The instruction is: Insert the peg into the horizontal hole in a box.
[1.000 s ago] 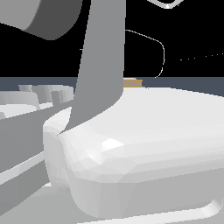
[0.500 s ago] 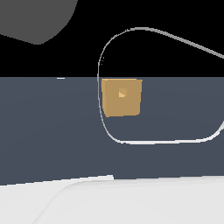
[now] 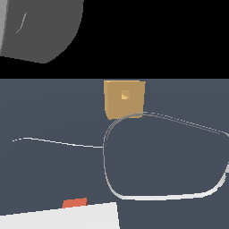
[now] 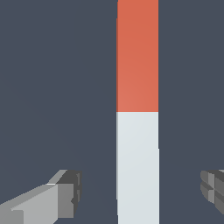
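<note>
**Peg between spread fingers, not yet gripped**

Seen from the wrist: long flat-sided bar, orange-red at one half and white at the other (image 4: pixel 138 109), lying flat on the dark grey-blue worktop (image 4: pixel 52 87). Gripper (image 4: pixel 142 192) poised over the white half, grey blocky fingers (image 4: pixel 65 192) spread wide, one to each side of the bar, neither touching it. Nothing pinched yet.

From the exterior view: only a small orange-red end of the peg (image 3: pixel 74 203) showing above a white surface near the bottom edge, on the exterior view's left. Tan, yellow-brown cube-like box (image 3: pixel 125 99) standing well apart, further back, its small square hole (image 3: pixel 125 95) facing the camera. Thin pale cable loop (image 3: pixel 134 197) lying across the frame in front of the box.

Likely step: lowering and closing on the bar.

Risks, as judged from here:
- Bar sitting off-centre between the fingers, so one finger meeting it first and pushing or twisting it on the worktop.
- Grip on the white half leaving a long overhang, so any tilt enlarged at the orange tip.
- Hole only slightly wider than the peg, so a skewed hold probably jamming against the box face or nudging the box back.
</note>
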